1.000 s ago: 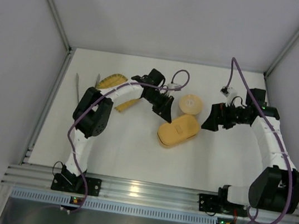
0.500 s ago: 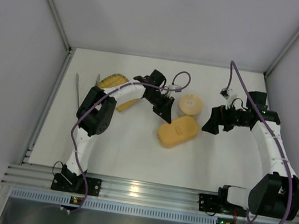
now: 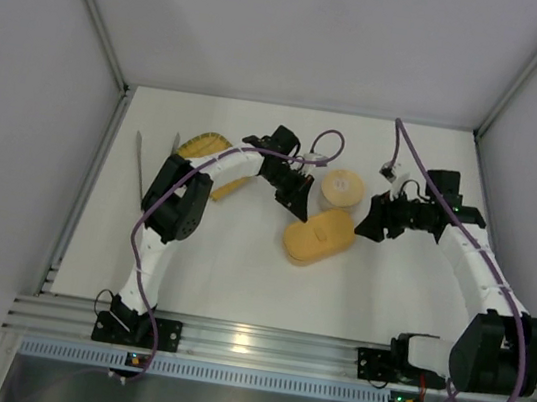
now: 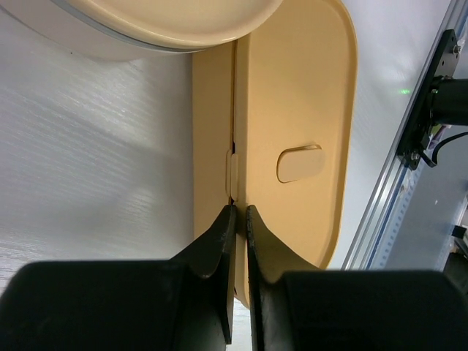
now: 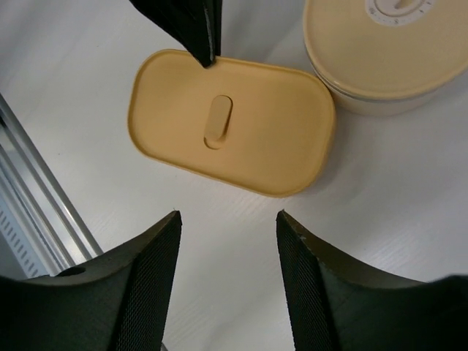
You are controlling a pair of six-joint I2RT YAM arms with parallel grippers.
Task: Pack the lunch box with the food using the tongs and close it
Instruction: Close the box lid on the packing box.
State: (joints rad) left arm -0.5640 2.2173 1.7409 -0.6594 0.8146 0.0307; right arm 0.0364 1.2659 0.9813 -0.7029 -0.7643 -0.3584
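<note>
The tan-orange lunch box (image 3: 321, 241) lies in the middle of the table with its lid (image 5: 234, 124) on, oval tab up. My left gripper (image 3: 297, 205) is at the box's far-left end. In the left wrist view its jaws (image 4: 240, 213) are shut on the rim of the lid (image 4: 300, 110). The right gripper (image 3: 366, 226) hovers at the box's right end. Its jaws (image 5: 228, 219) stand open over bare table, just short of the box. The silver tongs (image 3: 140, 160) lie at the far left. No food shows in any view.
A round steel bowl with a tan lid (image 3: 341, 187) stands right behind the box, almost touching it. The woven yellow tray (image 3: 203, 144) lies at the back left under the left arm, a yellow strip (image 3: 230, 187) beside it. White walls enclose the table; a rail (image 3: 247, 344) runs along the near edge.
The right gripper has moved left toward the lunch box and its jaws have narrowed. The left gripper has stayed on the lid's rim, and the box has barely shifted.
</note>
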